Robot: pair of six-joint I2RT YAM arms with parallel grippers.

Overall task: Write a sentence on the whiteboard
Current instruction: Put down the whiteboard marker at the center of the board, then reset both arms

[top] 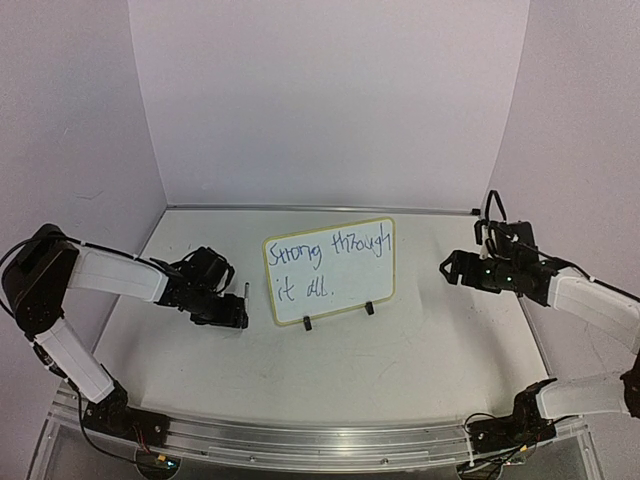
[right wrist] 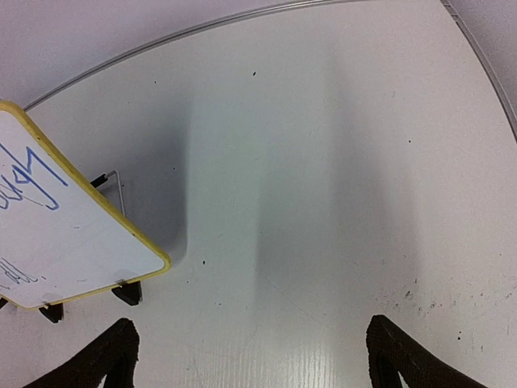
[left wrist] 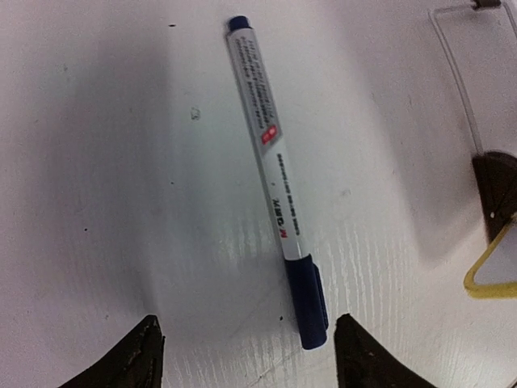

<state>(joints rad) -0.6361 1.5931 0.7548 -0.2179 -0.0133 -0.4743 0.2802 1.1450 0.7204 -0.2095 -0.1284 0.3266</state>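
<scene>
The whiteboard (top: 330, 270) stands upright mid-table on two black clip feet, yellow-framed, with "Strong through it all." written on it in blue. A white marker (left wrist: 271, 170) with its blue cap on lies flat on the table. My left gripper (top: 236, 312) is open and empty just left of the board. In the left wrist view the left gripper (left wrist: 250, 360) straddles the marker's capped end without touching it. My right gripper (top: 452, 268) is open and empty to the right of the board. The right wrist view shows the right gripper (right wrist: 254, 360) over bare table, with the board's corner (right wrist: 65, 242) to its left.
White walls close the table at the back and both sides. A metal rail (top: 320, 440) runs along the near edge. The board's thin wire stand (left wrist: 460, 81) and a black clip foot (left wrist: 494, 190) show to the right of the marker.
</scene>
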